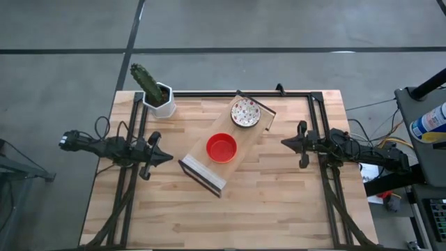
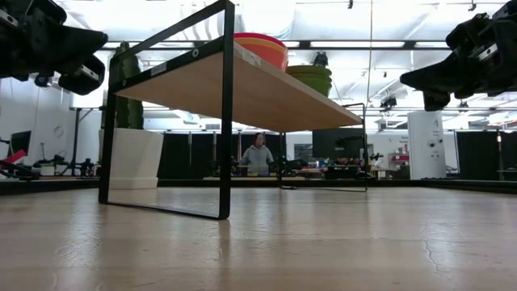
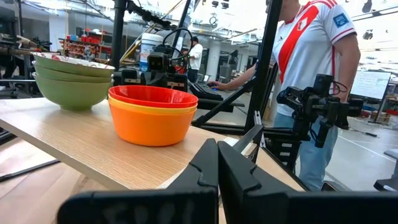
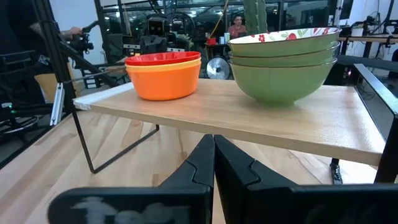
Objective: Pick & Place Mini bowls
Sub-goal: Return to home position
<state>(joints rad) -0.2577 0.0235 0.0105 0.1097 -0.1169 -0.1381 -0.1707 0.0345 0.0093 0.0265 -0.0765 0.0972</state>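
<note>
Wooden table (image 1: 279, 209) carries the shelf (image 1: 202, 171), whose long axis runs diagonally between the arms. On the shelf, the red-yellow-orange bowl stack (image 1: 221, 148) stands nearer the left end effector (image 1: 167, 157), and the speckled bowl stack (image 1: 245, 112) nearer the right end effector (image 1: 284, 143). Both end effectors stay clear of the shelf, one on each side, with fingers pressed together and holding nothing.

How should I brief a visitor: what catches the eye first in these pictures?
Mid-table, a wooden shelf carries a red-yellow-orange bowl stack, red on top, and a stack of three green bowls with speckled insides. The left gripper and right gripper hang shut on either side.
</note>
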